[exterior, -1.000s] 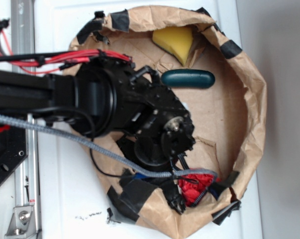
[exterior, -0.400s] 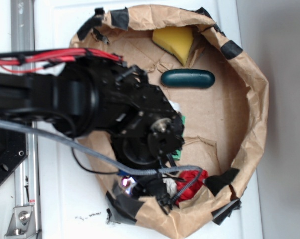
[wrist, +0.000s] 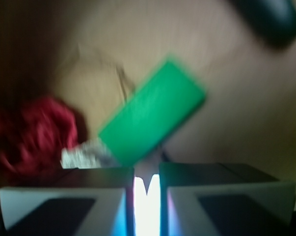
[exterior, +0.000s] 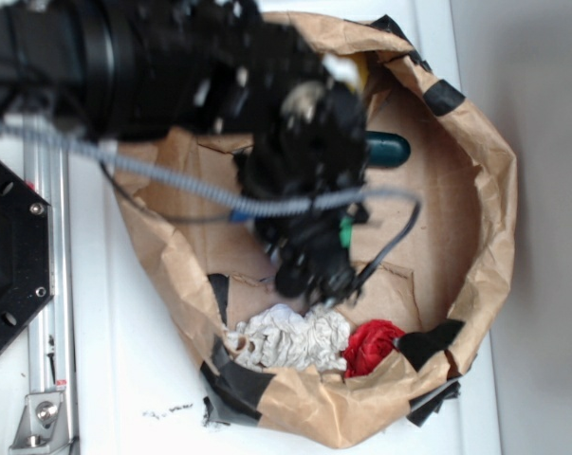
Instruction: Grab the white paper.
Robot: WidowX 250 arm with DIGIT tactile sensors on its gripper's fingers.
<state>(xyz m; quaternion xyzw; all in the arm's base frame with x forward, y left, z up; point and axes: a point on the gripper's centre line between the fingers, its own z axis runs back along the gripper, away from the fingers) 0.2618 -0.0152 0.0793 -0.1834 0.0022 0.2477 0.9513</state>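
Change since earlier: arm and gripper have swung from the lower middle of the exterior frame toward the upper middle; the white paper, mostly hidden under the arm a moment ago, now lies uncovered.
White paper, place: lower middle of the exterior frame, on the floor of the brown paper lining, against its lower wall and touching the red wad on its right. In the wrist view only a pale sliver shows at lower left, beside the green block.
Fingers: in the wrist view the two pads sit almost together at the bottom edge with a bright slit between them; they look clenched on nothing, though blur makes this a cautious reading.
Gripper relative to paper: just above it in the exterior frame, apart from it as far as can be told.
Handling, judged: the paper should be very light, soft and springy, crushing under the pads rather than slipping; not fragile, though a thin fold could tear or pull free.
Where to take hold, judged: across the bulky middle hump, away from the red wad, so that one is not pinched along with it.
Materials and shapes: paper off-white, lumpy, grey-creased; lining stiff, crinkled, patched with black tape; block flat-faced, sharp-edged; dark green oblong smooth and rounded, partly hidden behind the arm.
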